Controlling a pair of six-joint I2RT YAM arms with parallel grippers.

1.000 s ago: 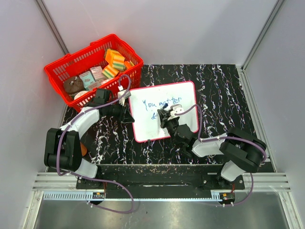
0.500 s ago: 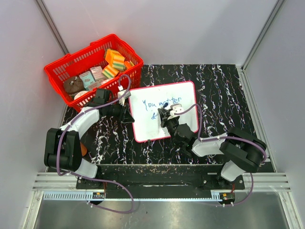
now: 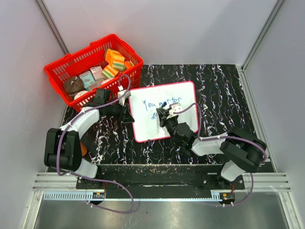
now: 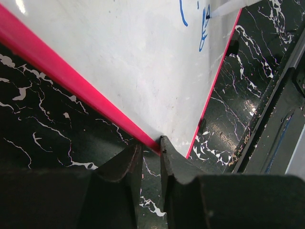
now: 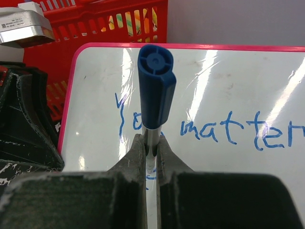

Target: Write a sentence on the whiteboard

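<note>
The whiteboard (image 3: 143, 126) stands propped at a slant on the black table (image 3: 224, 95), just beside the red basket (image 3: 62, 67). It has not moved in the last second. The left gripper (image 4: 151, 145) is pinched on the left edge of the board's red frame and holds it in the same spot as before. The right gripper (image 5: 151, 143) is closed tight on the thin barrel of the blue marker (image 5: 156, 90), which stands up between its fingers with the cap end on top. Seen from above, this gripper has slid a tiny bit up and to the left across the board since a second ago. That small slide looks like a pen stroke being made. The sentence (image 5: 214, 131) so far reads "You matter" on the top line, with the marker hiding part of "You". Under it there is only a small blue squiggle, the start of a second line. So the writing is likely a bit past halfway. The next letters need the board kept still and the tip kept down.
</note>
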